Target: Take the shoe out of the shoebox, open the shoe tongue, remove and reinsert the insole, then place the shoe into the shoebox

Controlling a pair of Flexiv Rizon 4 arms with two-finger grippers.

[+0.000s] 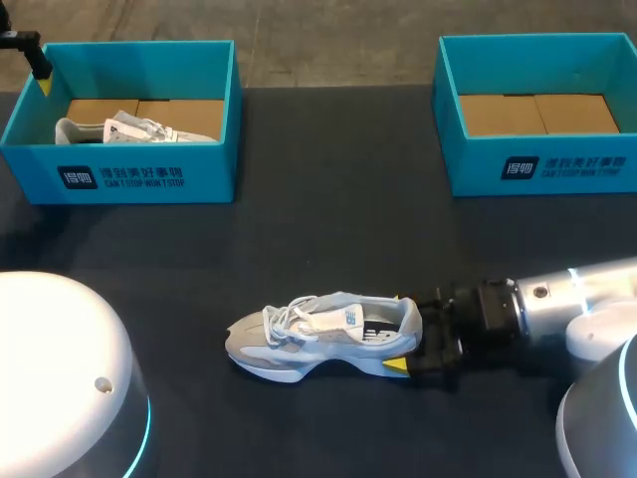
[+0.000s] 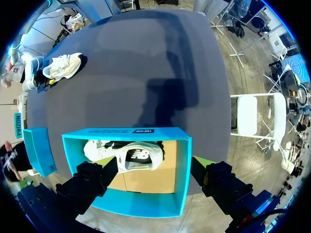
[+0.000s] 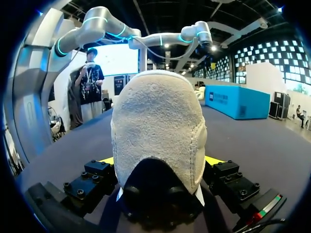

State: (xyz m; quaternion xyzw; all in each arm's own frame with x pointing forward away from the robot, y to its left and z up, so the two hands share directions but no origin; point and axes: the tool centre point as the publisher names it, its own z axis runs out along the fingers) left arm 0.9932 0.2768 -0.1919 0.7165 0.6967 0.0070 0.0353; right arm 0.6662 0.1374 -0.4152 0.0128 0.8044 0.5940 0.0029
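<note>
Right gripper (image 1: 410, 337) was clamped on the heel of the shoe (image 1: 318, 339), probably to steady it for work on the tongue. On the tabletop (image 1: 328, 199), the left box (image 1: 119, 174) sat at 10 o'clock and the right box (image 1: 542, 164) at 2 o'clock, bare inside, likely kept free for the shoe. The shoe stood on its sole at 6 o'clock, its long axis running 9 to 3, toe toward 9. Left gripper (image 2: 154, 162), fingers apart, hung over the left box, which held a second shoe (image 2: 126, 155).
</note>
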